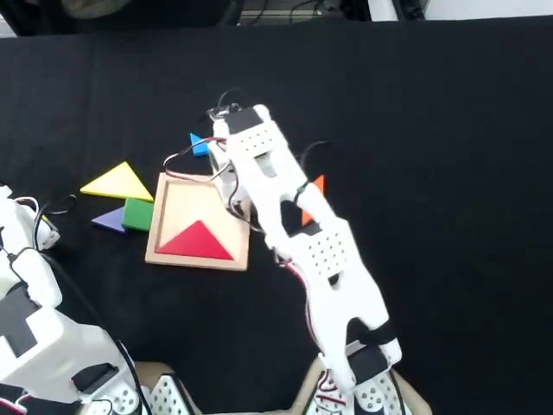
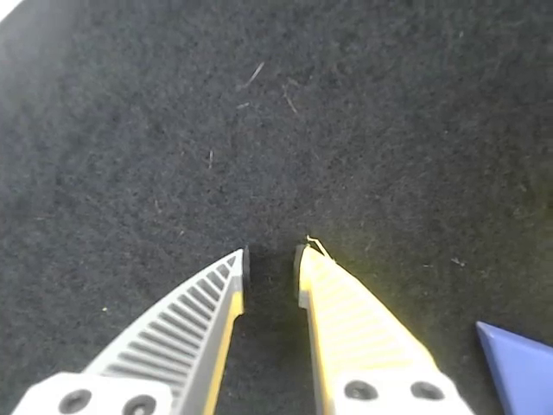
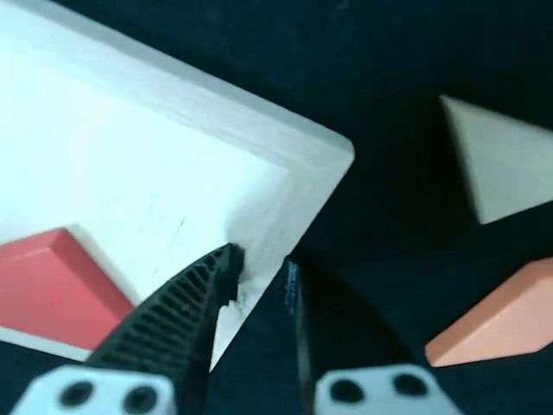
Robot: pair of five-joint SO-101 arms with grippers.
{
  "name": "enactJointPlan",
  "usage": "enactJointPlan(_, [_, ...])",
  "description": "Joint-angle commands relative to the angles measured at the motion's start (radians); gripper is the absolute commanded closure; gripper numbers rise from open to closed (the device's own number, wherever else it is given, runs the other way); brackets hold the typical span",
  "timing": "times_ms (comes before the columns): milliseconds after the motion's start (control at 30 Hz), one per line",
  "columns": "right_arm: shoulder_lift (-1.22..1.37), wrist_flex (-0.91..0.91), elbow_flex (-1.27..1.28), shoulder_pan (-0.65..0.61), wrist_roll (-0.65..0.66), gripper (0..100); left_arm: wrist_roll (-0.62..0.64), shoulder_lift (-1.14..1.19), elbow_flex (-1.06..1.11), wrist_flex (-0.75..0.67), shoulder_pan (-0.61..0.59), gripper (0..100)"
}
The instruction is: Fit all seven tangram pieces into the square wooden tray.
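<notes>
Black table (image 1: 449, 121) (perhaps felt), cables (image 1: 294, 10) behind

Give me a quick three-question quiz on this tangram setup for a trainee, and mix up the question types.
1. True or false: the red triangle lies inside the tray.
2. Which piece lies nearest the green square? A blue, B purple, C orange.
3. Fill in: the ___ arm's gripper is at the tray's rim.
Key: 1 true; 2 B; 3 right.
</notes>
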Motion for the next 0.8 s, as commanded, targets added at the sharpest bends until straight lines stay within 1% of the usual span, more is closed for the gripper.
enactJointPlan(0, [-0.03, 0.025, -0.028, 0.086, 0.083, 98.7, 0.008, -0.02, 0.007, -0.014, 0.033, 88])
enactJointPlan(100, [-0.044, 0.026, -0.025, 0.109, 0.141, 98.5, 0.008, -0.02, 0.007, -0.014, 0.033, 88])
enactJointPlan(300, [-0.048, 0.029, -0.019, 0.155, 0.209, 98.5, 0.008, -0.02, 0.007, -0.014, 0.033, 88])
enactJointPlan(633, [-0.045, 0.029, -0.019, 0.157, 0.201, 98.5, 0.008, -0.02, 0.007, -0.014, 0.033, 88])
enactJointPlan(767, [-0.047, 0.029, 0.005, 0.175, 0.157, 98.8, 0.008, -0.02, 0.007, -0.014, 0.033, 88])
